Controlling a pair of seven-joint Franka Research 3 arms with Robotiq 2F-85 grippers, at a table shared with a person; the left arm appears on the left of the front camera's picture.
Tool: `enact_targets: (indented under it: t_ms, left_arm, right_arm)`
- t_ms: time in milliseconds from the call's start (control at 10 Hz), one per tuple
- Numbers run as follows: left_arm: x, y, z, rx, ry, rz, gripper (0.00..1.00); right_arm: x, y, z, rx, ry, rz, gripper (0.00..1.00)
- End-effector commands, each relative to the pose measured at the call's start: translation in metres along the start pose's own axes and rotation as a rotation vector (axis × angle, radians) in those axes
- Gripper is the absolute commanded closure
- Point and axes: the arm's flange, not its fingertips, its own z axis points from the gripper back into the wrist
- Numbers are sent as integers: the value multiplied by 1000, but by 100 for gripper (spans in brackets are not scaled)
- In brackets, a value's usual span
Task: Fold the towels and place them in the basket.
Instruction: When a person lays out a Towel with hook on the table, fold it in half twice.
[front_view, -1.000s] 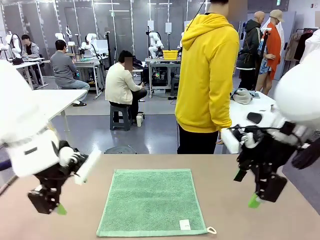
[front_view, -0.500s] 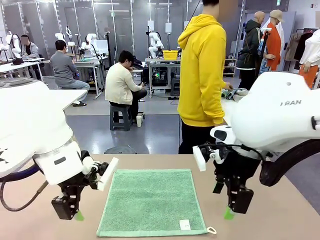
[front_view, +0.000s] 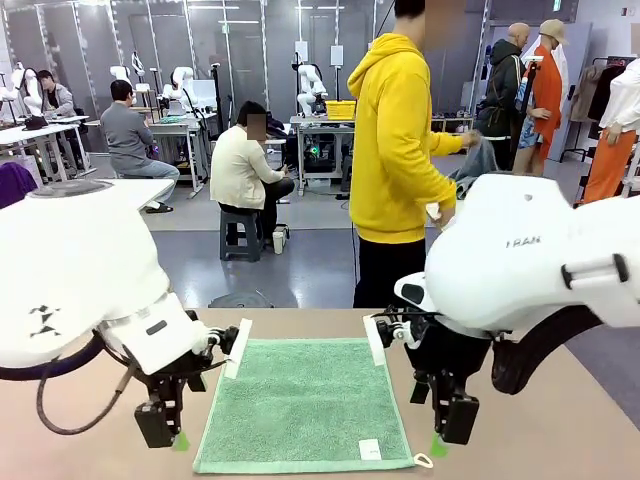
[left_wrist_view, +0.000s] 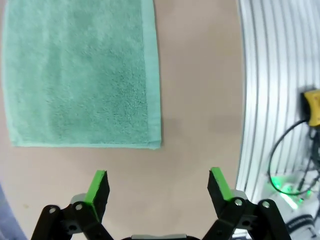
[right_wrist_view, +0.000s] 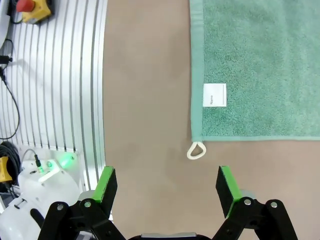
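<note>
Green rectangular terry-cloth hand towel (front_view: 303, 403), spread flat and unfolded on the plain brown tabletop (front_view: 520, 430), midway between the two arms. Lies square to the table edge, its near hem towards the robot.

Left gripper (front_view: 170, 437), black with green pads, low over the table just beside the towel's near-left corner, not touching the cloth. Jaws spread wide, nothing between them. From the left wrist camera: same gripper (left_wrist_view: 160, 182) pointing down at bare tabletop, towel (left_wrist_view: 80, 70) just ahead of the fingertips, its corner roughly centred between the two fingers and apart from both.

Right gripper (front_view: 440, 440), also black with green pads, low just beside the near-right corner. Jaws equally wide, holding nothing. From the right wrist camera: gripper (right_wrist_view: 167, 182) over bare table, towel (right_wrist_view: 260, 65) ahead and towards one side, corner lined up between the fingers.

Thin cream-white cord loop (right_wrist_view: 196, 150) sticking out from that corner onto the table, between the pads and just beyond them; seen from the front too (front_view: 423, 461).

Small white rectangular sewn-on label (right_wrist_view: 214, 95) near the same corner, just inside the hem, also visible from the front (front_view: 370, 449). Carries one short printed word and a ruled line; print too small to read with confidence.

Letters "RAN" legible on the white casing of the right arm (front_view: 540, 260), the first letter partly cut.
</note>
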Motion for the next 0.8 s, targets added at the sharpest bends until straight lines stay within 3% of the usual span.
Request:
enact_targets:
  t_ms: [0,200,700]
  left_arm:
    - [12,7,-24,-4,-14,82,0]
    - [10,3,-41,-3,13,113,0]
    - [3,3,-73,18,49,112,0]
  right_arm:
    - [1,15,-40,-49,83,-45,0]
    - [4,19,-58,-57,127,-58,0]
    - [-1,18,-85,-67,134,-79,0]
